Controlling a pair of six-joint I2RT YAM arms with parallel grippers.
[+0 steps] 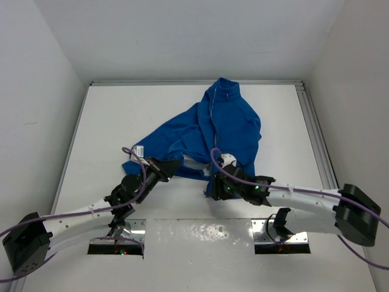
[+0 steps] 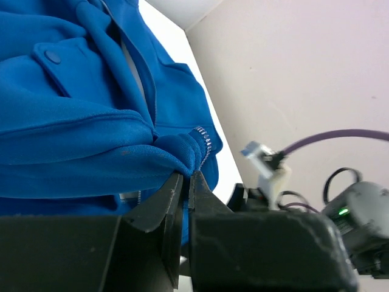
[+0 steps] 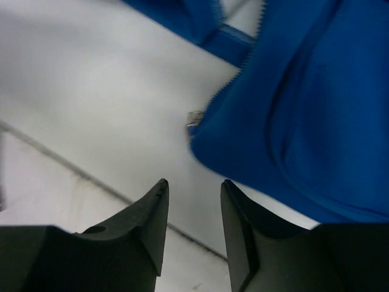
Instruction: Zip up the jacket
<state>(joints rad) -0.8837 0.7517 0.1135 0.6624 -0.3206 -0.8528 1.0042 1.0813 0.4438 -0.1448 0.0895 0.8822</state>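
The jacket [image 1: 228,125] lies open-fronted on the desk [image 1: 115,115]. Left tool [image 2: 187,179] is clamped on its hem [image 2: 176,152] beside the zipper teeth [image 2: 205,146]; hold that taut. Right tool [image 3: 193,191], jaws apart and empty, should take the metal slider [image 3: 194,117] at the jacket's other hem corner squarely. Blurred, its detail cannot be made out

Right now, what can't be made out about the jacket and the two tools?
- Top view: the right tool covers the jacket at its hem corner, beside the bottom end of the zipper.
- Right wrist view: the metal piece at the hem is blurred; slider or pin, unclear.
- Left wrist view: the left tool hides how much hem it pinches; frame edges cut the jacket off.
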